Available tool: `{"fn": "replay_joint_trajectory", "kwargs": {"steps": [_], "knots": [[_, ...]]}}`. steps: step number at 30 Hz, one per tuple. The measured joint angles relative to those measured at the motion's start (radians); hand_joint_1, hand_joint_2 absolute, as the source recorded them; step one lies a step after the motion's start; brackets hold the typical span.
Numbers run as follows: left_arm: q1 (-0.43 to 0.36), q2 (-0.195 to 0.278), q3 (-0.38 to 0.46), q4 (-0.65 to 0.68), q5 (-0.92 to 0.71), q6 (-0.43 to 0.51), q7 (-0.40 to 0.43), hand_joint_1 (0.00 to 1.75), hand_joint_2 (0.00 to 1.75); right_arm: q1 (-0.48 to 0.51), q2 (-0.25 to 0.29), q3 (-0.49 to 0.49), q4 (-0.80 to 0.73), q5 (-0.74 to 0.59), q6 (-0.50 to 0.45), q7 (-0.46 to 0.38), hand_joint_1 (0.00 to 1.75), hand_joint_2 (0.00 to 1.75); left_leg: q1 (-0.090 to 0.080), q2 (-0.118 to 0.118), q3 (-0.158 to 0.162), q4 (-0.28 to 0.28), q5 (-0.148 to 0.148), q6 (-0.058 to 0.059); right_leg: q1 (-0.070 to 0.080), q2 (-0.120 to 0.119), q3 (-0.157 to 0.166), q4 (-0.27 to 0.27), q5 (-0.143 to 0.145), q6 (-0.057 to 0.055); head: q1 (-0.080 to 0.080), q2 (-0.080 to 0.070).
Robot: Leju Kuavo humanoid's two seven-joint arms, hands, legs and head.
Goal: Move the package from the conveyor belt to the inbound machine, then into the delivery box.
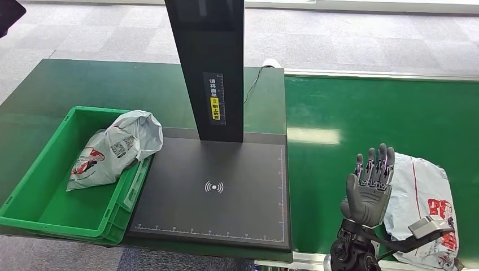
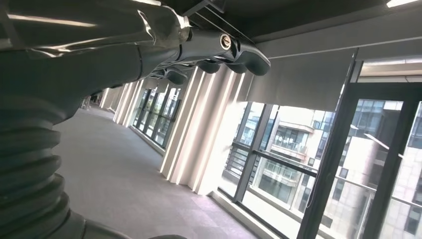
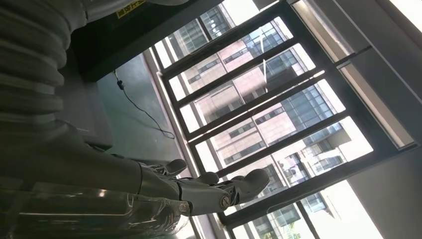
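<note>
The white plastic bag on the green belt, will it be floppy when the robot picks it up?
Probably floppy: the white plastic mailer bag with red print looks wrinkled and lumpy. Its glossy film may be slippery. It lies flat on the green conveyor belt, so it is unlikely to roll. The right hand is raised beside it.

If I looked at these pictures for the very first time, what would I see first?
Probably the robot's right hand, held up with its fingers straight above the green conveyor belt, right beside a crinkly white package lying there. Next, the tall black inbound machine in the middle. To its left, a green delivery box already has another grey-white package resting in it.
</note>
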Motion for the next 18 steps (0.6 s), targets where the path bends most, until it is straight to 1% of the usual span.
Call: {"fn": "replay_joint_trajectory", "kwargs": {"steps": [3,5,7,9,11,13,15,17,18], "knots": [[0.001,0.023,-0.018,-0.017,0.074,0.004,-0.006,0.0,1.75,0.0,-0.002,-0.001,0.005,-0.008,0.0,0.0,0.0,1.75,0.0,0.0,0.0,0.0,0.0,0.0,0.0,0.0,0.0,0.0,0.0,0.0,0.0,0.0],[0.014,0.03,-0.025,-0.039,0.151,0.026,-0.022,0.0,1.75,0.001,-0.002,-0.001,0.008,-0.012,0.0,0.0,0.0,1.75,0.0,0.0,0.0,0.0,0.0,0.0,0.0,0.0,0.0,0.0,0.0,0.0,0.0,0.0],[0.047,0.029,-0.026,-0.074,0.248,0.068,-0.052,0.0,1.75,0.003,-0.003,-0.001,0.01,-0.014,0.0,-0.001,0.0,1.75,-0.001,0.0,0.0,0.0,0.0,0.0,-0.001,0.0,0.0,0.0,0.0,0.0,0.0,0.0],[0.106,0.013,-0.02,-0.125,0.377,0.138,-0.107,0.0,1.75,0.009,-0.002,-0.001,0.012,-0.013,0.0,-0.004,0.0,1.75,-0.001,0.0,0.0,0.0,0.0,0.0,-0.001,0.0,0.0,0.0,0.0,0.0,0.0,0.0],[0.193,-0.019,-0.007,-0.186,0.517,0.215,-0.186,0.0,1.75,0.016,0.002,-0.001,0.014,-0.004,-0.001,-0.01,0.0,1.75,-0.002,0.0,0.0,0.0,0.0,0.0,-0.002,0.0,0.0,0.0,0.0,0.0,0.0,0.0],[0.305,-0.063,0.003,-0.245,0.61,0.281,-0.279,0.0,1.75,0.023,0.007,0.002,0.016,0.018,-0.006,-0.015,0.0,1.75,-0.002,0.0,0.001,0.0,-0.001,0.0,-0.002,0.0,0.001,0.0,0.0,0.0,0.0,0.0],[0.444,-0.127,0.009,-0.308,0.648,0.339,-0.39,0.0,1.75,0.031,0.01,0.01,0.018,0.057,-0.01,-0.017,0.0,1.75,-0.003,0.002,0.002,0.0,-0.002,0.0,-0.003,0.001,0.001,-0.001,0.0,0.0,0.0,0.0],[0.603,-0.212,0.004,-0.375,0.671,0.391,-0.514,0.0,1.75,0.041,0.009,0.024,0.021,0.121,-0.014,-0.009,0.0,1.75,-0.003,0.003,0.002,0.0,-0.003,0.0,-0.003,0.002,0.001,-0.001,0.0,0.0,0.0,0.0],[0.644,-0.235,0.002,-0.392,0.676,0.404,-0.545,0.0,1.75,0.043,0.009,0.029,0.022,0.139,-0.015,-0.006,0.0,1.75,-0.003,0.003,0.002,0.0,-0.003,0.0,-0.003,0.003,0.001,-0.001,0.0,0.0,0.0,0.0]]}}
